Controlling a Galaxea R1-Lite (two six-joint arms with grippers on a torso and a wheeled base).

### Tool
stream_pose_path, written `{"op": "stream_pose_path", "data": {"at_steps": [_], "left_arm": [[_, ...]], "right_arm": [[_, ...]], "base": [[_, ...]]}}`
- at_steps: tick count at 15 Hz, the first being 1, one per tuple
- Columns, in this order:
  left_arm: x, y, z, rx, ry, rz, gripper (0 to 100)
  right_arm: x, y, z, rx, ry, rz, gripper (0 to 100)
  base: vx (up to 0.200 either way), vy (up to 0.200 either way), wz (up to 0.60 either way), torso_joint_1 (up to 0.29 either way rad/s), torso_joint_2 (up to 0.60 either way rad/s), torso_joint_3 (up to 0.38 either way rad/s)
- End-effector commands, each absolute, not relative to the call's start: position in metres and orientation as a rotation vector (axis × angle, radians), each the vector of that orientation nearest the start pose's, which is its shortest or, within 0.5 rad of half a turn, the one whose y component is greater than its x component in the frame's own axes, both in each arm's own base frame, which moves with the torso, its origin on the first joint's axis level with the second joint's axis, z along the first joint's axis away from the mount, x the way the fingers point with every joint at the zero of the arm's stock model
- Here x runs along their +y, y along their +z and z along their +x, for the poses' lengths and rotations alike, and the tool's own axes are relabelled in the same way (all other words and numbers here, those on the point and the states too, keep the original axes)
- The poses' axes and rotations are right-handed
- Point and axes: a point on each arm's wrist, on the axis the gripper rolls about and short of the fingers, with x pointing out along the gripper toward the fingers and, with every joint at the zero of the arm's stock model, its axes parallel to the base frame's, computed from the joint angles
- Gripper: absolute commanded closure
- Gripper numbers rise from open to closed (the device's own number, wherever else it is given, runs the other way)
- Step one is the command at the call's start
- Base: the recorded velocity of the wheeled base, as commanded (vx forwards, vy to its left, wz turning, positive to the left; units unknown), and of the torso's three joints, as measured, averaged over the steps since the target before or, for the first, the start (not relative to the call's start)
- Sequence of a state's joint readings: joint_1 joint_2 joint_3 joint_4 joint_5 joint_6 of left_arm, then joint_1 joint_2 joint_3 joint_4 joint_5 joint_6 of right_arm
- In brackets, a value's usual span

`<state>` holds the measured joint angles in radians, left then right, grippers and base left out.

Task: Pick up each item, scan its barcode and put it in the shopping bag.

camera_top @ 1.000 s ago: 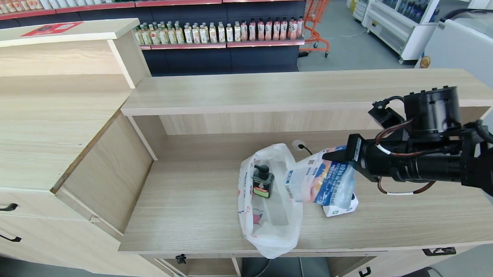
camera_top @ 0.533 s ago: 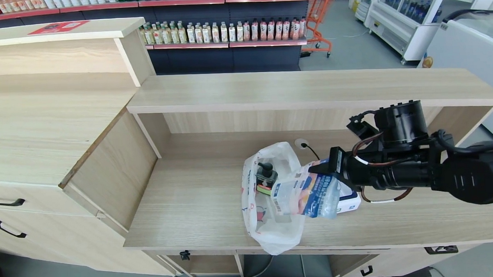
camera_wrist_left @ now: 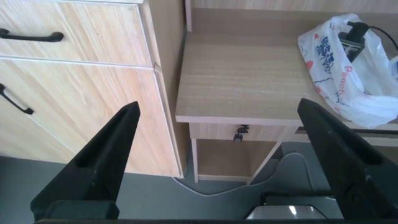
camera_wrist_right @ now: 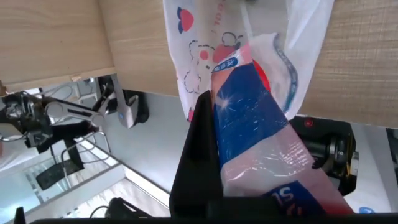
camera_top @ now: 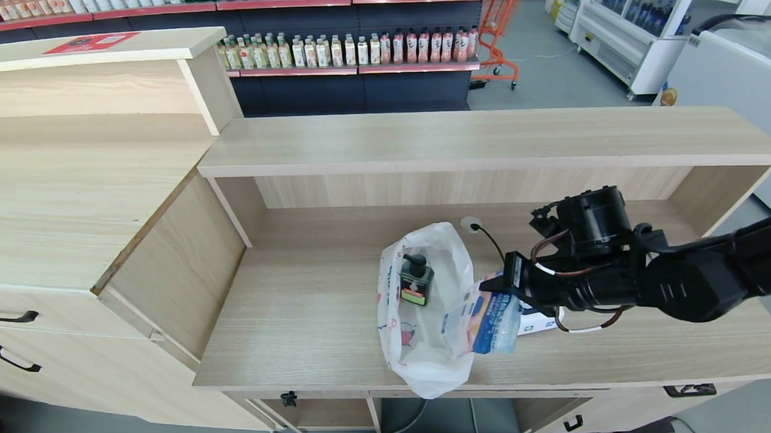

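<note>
Packet (camera_top: 488, 315) is clamped in right pincer (camera_top: 500, 283), hung at shopping bag (camera_top: 393, 331) mouth on bench (camera_top: 299, 322). Best lowered past rim, clear of pump bottle (camera_top: 416, 281), before being released. Left pincer (camera_wrist_left: 219, 106) spread wide, empty.

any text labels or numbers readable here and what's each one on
None can be read for sure.
shopping bag: red and blue print, blurred.
blue packet in the right gripper: white print, blurred.
pump bottle in the bag: label too small.
red sign on the tall counter: too small.
shelf bottles: labels too small.
</note>
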<state>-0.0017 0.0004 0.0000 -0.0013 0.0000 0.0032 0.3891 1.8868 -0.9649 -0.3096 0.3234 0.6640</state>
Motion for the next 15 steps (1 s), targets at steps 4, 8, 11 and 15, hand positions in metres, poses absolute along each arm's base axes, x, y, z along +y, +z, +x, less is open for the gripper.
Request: {"op": "stream_pose_path", "data": {"at_steps": [4,8,11,15], "left_arm": [[0.000,0.076,-0.023,0.000,-0.002,0.003,0],[0.000,0.076,-0.023,0.000,-0.002,0.003,0],[0.000,0.076,-0.023,0.000,-0.002,0.003,0],[0.000,0.076,-0.023,0.000,-0.002,0.003,0]], "right_arm": [[0.165,0.108,0.346,0.866,0.479,0.577,100],[0.185,0.085,0.354,0.874,0.410,0.522,100],[0.186,0.076,0.357,0.869,0.371,0.484,100],[0.190,0.075,0.365,0.848,0.389,0.465,100]], "base": [[0.000,0.000,0.00,0.000,0.00,0.000],[0.000,0.000,0.00,0.000,0.00,0.000],[0.000,0.000,0.00,0.000,0.00,0.000],[0.000,0.000,0.00,0.000,0.00,0.000]]}}
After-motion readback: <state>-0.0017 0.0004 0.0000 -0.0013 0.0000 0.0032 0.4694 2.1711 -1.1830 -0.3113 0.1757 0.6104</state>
